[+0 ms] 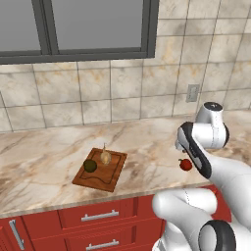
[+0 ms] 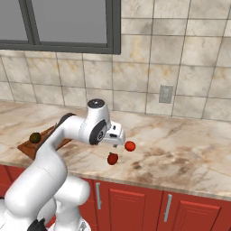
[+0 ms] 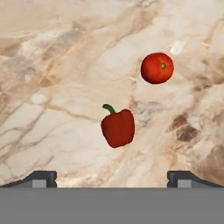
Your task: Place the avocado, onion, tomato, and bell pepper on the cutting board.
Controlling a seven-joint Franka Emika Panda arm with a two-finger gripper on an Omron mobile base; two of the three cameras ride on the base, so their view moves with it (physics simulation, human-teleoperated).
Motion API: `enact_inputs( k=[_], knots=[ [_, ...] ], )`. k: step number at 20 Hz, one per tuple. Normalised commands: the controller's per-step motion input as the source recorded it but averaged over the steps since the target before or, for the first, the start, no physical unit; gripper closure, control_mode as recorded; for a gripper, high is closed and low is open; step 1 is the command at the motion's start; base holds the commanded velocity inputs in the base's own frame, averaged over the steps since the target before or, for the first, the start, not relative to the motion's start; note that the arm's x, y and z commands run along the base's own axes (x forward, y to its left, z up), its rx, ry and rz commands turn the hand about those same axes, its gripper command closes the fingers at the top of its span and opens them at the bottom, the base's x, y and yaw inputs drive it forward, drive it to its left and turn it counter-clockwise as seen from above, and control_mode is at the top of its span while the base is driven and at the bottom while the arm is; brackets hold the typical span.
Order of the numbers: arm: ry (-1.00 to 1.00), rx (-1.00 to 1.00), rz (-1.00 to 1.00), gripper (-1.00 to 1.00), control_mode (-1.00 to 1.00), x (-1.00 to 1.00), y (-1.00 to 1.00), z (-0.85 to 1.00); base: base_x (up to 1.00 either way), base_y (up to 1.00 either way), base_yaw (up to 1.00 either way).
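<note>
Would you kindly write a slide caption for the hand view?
Open pincer above the marble counter, red bell pepper centred and tomato beyond.

A kitchen: marble counter (image 1: 44, 162), red drawers (image 1: 98, 215) beneath, tiled wall (image 1: 122, 83), window (image 1: 78, 29) and wall outlet (image 1: 192, 92) above.

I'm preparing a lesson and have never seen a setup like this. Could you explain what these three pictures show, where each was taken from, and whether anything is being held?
A white robot arm works at a marble kitchen counter. Two pictures come from cameras behind the arm, to its left and right; the third looks along its end effector, which is open and holds nothing. On the cutting board lie the avocado and the onion. On the bare counter, under the hand, sit the bell pepper and the tomato.
</note>
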Motion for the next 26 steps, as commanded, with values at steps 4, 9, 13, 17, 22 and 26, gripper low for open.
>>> enact_inputs(
  k=[4, 9, 13, 17, 22, 26],
  knots=[
    [0.00, 0.00, 0.00, -1.00, -1.00, 0.18, -0.01, -0.29, 0.00, 0.00, 0.00],
    [0.00, 0.00, 0.00, -1.00, -1.00, 0.11, 0.00, -0.26, 0.00, 0.00, 0.00],
    [0.00, 0.00, 0.00, -1.00, -1.00, 0.04, 0.00, -0.24, 0.00, 0.00, 0.00],
    [0.02, 0.00, 0.00, -1.00, -1.00, 0.06, 0.00, -0.25, 0.00, 0.00, 0.00],
    [0.02, 0.00, 0.00, -1.00, -1.00, 0.07, -0.04, -0.25, 0.00, 0.00, 0.00],
    [0.03, 0.00, 0.00, -1.00, -1.00, 0.06, -0.08, -0.26, 0.00, 0.00, 0.00]
  ],
)
